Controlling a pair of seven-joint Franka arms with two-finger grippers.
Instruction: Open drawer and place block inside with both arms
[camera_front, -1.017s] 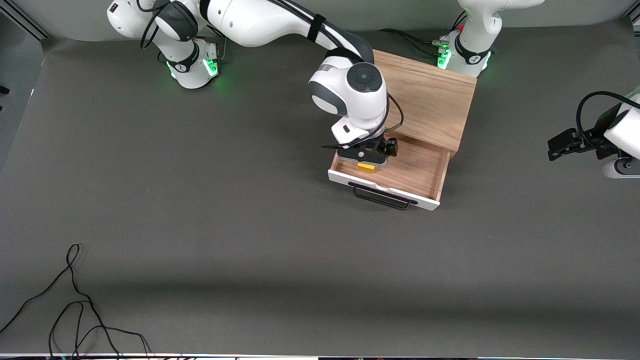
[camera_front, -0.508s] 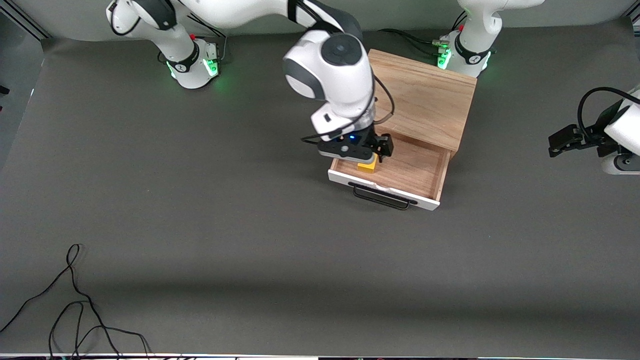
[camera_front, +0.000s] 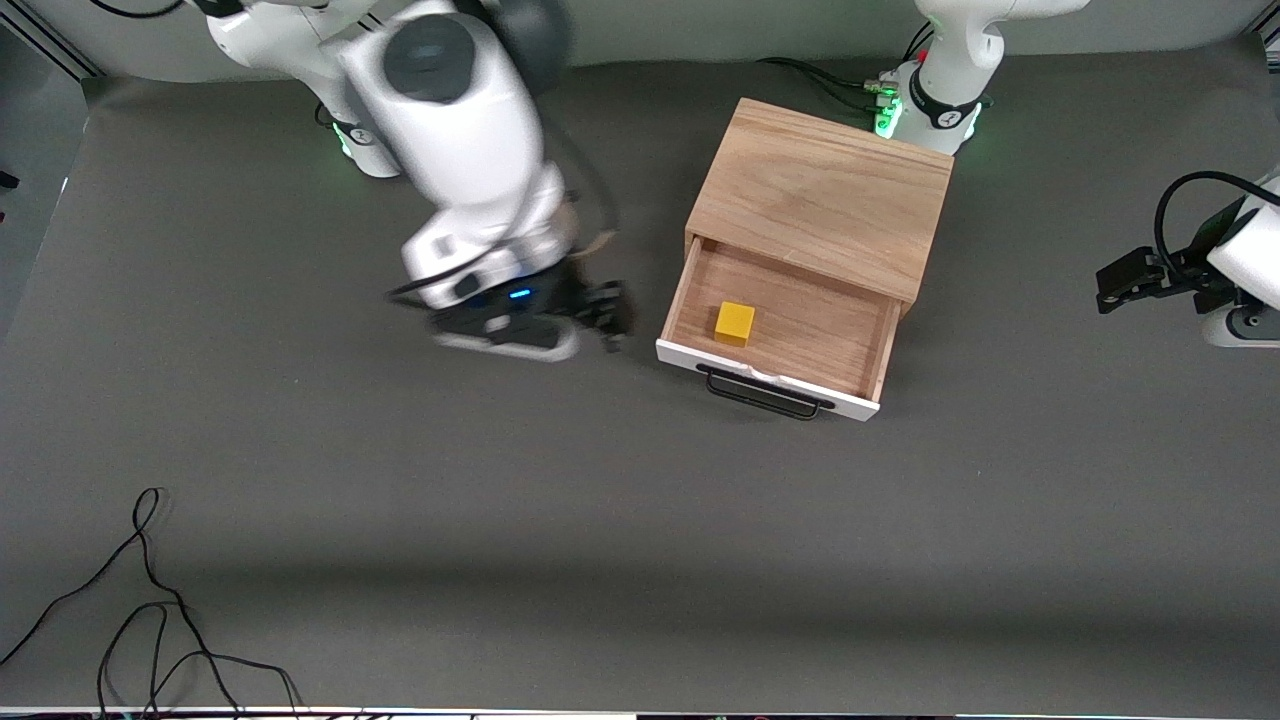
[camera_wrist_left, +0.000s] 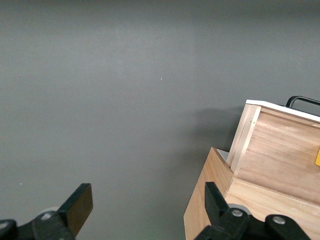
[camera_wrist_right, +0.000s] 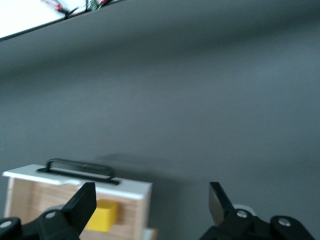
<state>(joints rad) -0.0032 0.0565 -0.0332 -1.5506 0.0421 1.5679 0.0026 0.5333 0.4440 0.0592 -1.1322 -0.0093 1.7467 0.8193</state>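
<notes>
The drawer (camera_front: 800, 345) stands pulled out of the light wooden box (camera_front: 825, 195), with its white front and black handle (camera_front: 765, 393) toward the front camera. The yellow block (camera_front: 735, 322) lies in the drawer, at its end toward the right arm. My right gripper (camera_front: 608, 318) is open and empty, over bare table beside the drawer. Its wrist view shows the open right gripper (camera_wrist_right: 151, 200), the block (camera_wrist_right: 102, 215) and the drawer front (camera_wrist_right: 85, 182). My left gripper (camera_front: 1112, 288) waits open and empty at the left arm's end of the table (camera_wrist_left: 146, 202).
A loose black cable (camera_front: 150, 600) lies on the dark grey table near the front edge, at the right arm's end. The arm bases with green lights (camera_front: 385, 135) (camera_front: 925, 110) stand along the back, one right by the box.
The right gripper has let go of the block, risen out of the drawer and swung away toward the right arm's end. The block stays in the drawer. The left arm has barely moved.
</notes>
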